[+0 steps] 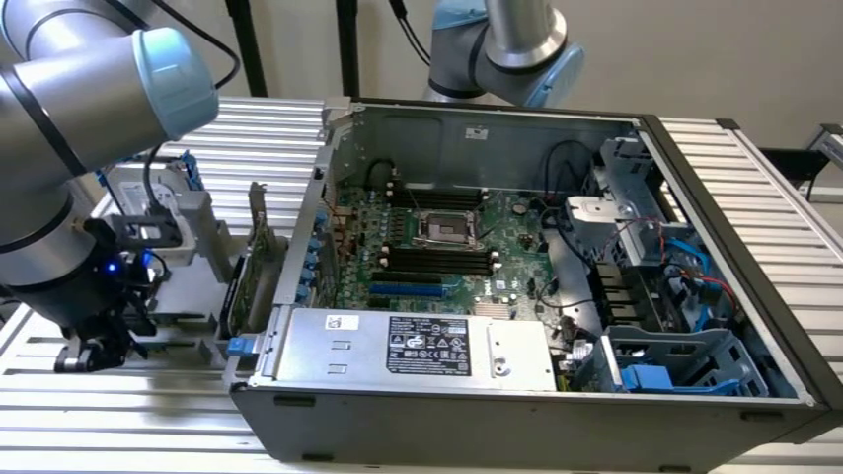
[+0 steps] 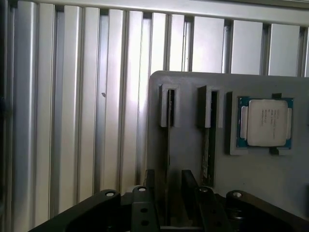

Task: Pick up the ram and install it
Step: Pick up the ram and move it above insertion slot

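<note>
Gripper [image 2: 169,180], released: its two dark fingers [image 2: 150,186] stand apart with a clear gap between them and hold nothing; in the exterior view it hangs low beside the computer case [image 1: 527,420], toward that view's left, over the ribbed metal table [image 2: 72,121]. The ram [image 2: 167,145] stands on edge in a slot of the grey holder block [image 2: 186,140], seen from above as a thin dark line; it is not yet lifted and not yet in the motherboard [image 1: 507,227]. Governing relation: the ram lies directly beneath the gripper, its line passing into the gap between the fingers, one finger to each flat side; whether the fingers reach down to its level cannot be told. Long axis: the strip runs lengthwise along the block, in line with the gap, so the jaws face its two broad faces across its thin dimension; this is a judgement from the wrist view. A second strip [image 2: 207,145] stands parallel in the neighbouring slot, just beside the ram and outside the fingers; the square processor chip [image 2: 265,123] rests in its own recess further along the block. The black memory slots [image 1: 435,259] lie well apart from the gripper, inside the case, beyond the upright expansion card [image 1: 257,247]; a second arm [image 1: 507,44] stands behind the case, farther from the ram.
</note>
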You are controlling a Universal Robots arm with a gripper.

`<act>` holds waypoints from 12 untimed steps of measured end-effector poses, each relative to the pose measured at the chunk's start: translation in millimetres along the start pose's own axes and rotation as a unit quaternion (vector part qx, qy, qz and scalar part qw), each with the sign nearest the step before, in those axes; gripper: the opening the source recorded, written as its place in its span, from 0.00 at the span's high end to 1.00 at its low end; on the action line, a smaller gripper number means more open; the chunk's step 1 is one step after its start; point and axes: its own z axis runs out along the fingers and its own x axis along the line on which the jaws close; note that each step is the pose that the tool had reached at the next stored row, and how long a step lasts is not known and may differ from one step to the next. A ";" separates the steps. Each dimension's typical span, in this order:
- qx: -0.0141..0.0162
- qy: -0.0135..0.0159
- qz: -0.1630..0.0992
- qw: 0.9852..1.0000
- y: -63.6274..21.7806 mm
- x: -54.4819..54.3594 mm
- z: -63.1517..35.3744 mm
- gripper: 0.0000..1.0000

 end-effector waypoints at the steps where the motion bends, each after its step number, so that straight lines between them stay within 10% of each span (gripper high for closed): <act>1: 0.000 0.000 0.000 1.000 0.0 0.2 0.4 0.66; 12: 0.000 0.001 0.004 1.000 -0.1 1.2 2.0 0.82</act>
